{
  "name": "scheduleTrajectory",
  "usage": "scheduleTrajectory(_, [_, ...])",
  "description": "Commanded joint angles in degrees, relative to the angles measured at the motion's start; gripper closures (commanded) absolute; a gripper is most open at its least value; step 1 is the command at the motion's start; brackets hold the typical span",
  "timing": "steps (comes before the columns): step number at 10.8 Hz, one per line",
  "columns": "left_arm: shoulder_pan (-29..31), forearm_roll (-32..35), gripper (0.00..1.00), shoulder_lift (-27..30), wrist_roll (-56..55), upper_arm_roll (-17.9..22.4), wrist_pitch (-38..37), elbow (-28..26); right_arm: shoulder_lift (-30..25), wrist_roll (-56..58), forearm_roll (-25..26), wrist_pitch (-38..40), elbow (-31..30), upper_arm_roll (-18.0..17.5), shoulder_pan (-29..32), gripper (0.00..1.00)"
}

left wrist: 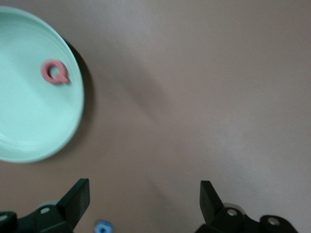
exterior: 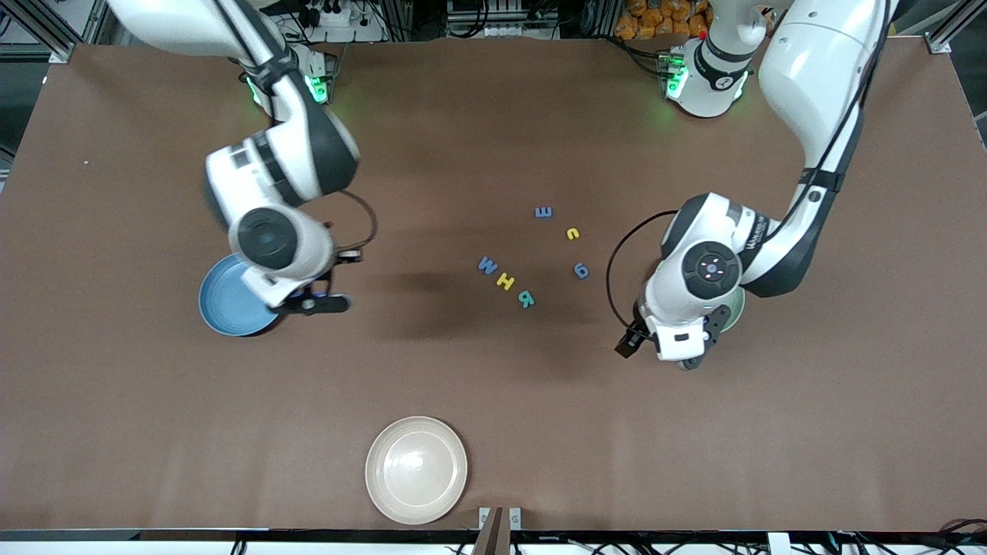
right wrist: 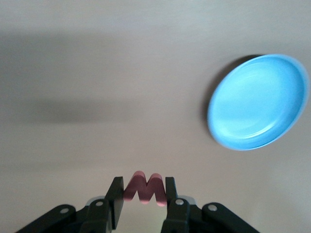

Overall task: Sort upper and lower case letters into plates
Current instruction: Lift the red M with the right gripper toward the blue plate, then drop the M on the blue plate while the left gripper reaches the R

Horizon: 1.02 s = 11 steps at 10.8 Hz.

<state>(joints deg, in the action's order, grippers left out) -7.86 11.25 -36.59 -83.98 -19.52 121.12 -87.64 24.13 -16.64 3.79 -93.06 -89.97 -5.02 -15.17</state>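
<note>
The right gripper (right wrist: pixel 143 196) clamps the red w (right wrist: pixel 144 188) beside the sky blue plate (right wrist: pixel 257 102), near the right arm's end of the tabletop. The left gripper (left wrist: pixel 145 199) hangs released by the mint green plate (left wrist: pixel 29 126), which holds the red Q (left wrist: pixel 56 73)

This is a robotics lab bench, not a home or kitchen. Two white industrial arms (exterior: pixel 802 116) are bolted at one edge of a broad worktop (exterior: pixel 154 432) covered in plain brown sheeting, their bases lit by green status lights (exterior: pixel 677 81). Aluminium framing (exterior: pixel 46 27) stands at the corners, with bundled cables and a power strip (exterior: pixel 331 15) along the edge where the bases sit. Cameras ride on the wrists.
</note>
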Motion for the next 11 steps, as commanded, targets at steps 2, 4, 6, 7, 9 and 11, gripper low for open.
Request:
scheduleTrajectory(2, [-6.4, -0.7, 0.0, -6.1, -6.4, 3.2, 5.5, 5.7, -1.0, 17.1, -1.0, -1.2, -4.2, 2.5, 7.4, 0.96])
scheduleTrajectory(4, [-8.7, -0.8, 0.0, -7.3, -7.4, 4.2, 9.5, 5.9, -0.7, 27.1, -0.6, -7.5, -10.0, 4.7, 9.3, 0.93])
scheduleTrajectory(6, [-10.7, -0.7, 0.0, -10.1, -7.5, 4.5, 14.2, 6.8, -0.4, 33.0, -0.4, -14.0, -15.7, 6.8, 9.2, 0.9])
scheduleTrajectory(7, [-11.5, -0.8, 0.0, -11.4, -7.5, 4.6, 14.8, 8.1, 0.0, 34.0, -0.4, -16.7, -17.7, 7.0, 9.3, 0.83])
scheduleTrajectory(9, [-15.1, -0.3, 0.0, -14.4, -6.1, 6.7, 15.7, 9.9, 1.7, 37.5, -0.4, -19.3, -18.8, 8.9, 9.2, 0.72])
scheduleTrajectory(11, [-21.1, -0.4, 0.0, -16.0, -2.0, 12.7, 19.5, 9.9, 2.5, 43.3, -0.7, -20.3, -18.9, 10.7, 8.9, 0.37])
